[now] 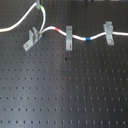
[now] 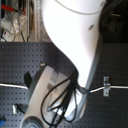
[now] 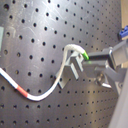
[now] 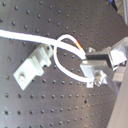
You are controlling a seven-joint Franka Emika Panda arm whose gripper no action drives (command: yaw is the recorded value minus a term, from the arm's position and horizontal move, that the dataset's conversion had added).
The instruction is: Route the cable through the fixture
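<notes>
The white cable comes in from the first exterior view's left, climbs to its green band at the top edge, then drops past the fixture to the red band. It runs on through two upright clips. The slanted grey fixture stands just beside the cable; I cannot tell whether the cord lies between its prongs. In both wrist views my gripper is shut on the cable at the green band, with a loop hanging over the fixture.
Two slim grey clips stand on the black perforated board, with the blue band between them. In the second exterior view the white arm covers most of the scene; one clip shows at the second exterior view's right.
</notes>
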